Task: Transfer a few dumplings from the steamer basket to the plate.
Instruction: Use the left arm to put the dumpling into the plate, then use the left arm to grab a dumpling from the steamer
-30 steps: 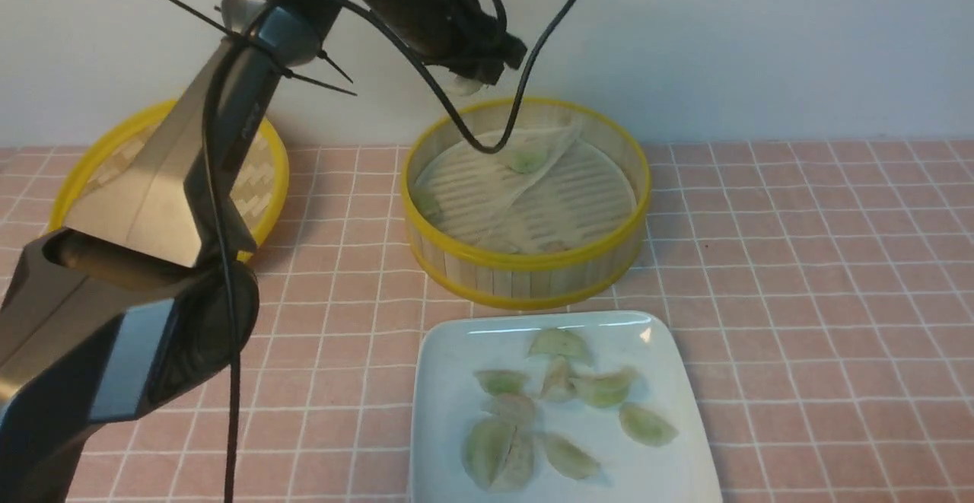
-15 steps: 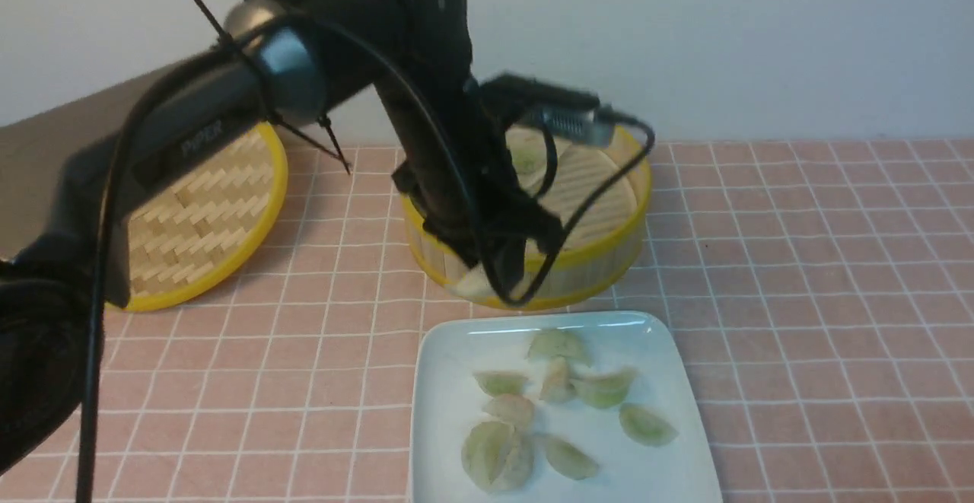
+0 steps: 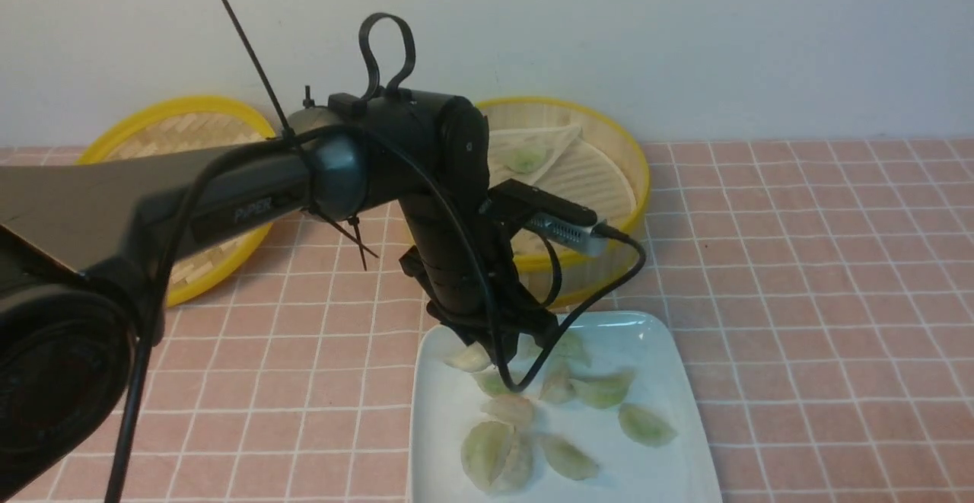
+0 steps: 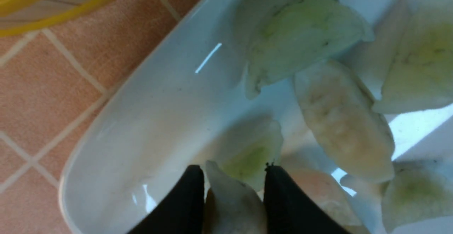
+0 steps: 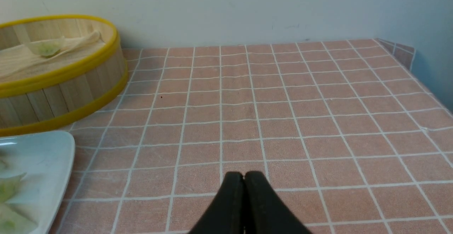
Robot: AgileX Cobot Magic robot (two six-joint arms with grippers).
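My left gripper (image 3: 487, 354) hangs low over the far-left corner of the white plate (image 3: 449, 442), shut on a pale dumpling (image 4: 233, 205) that pokes out between its black fingers (image 4: 184, 198). Several dumplings (image 3: 601, 387) lie on the plate, and about six of them show close below in the left wrist view (image 4: 304, 35). The steamer basket (image 3: 643, 183) stands behind the plate, with one dumpling (image 3: 526, 159) on its folded liner. My right gripper (image 5: 244, 177) is shut on nothing above the tiled cloth, to the right of the plate (image 5: 42, 149) and the basket (image 5: 63, 85).
The woven bamboo lid (image 3: 183, 138) with a yellow rim lies at the back left, partly behind my left arm. A pale wall runs along the back. In the right wrist view the pink tiled cloth ends at its far right edge (image 5: 424, 85).
My left arm has swung from high above the basket, forward and down to the plate's far-left corner, carrying the dumpling. The dumplings on the plate have stayed put.
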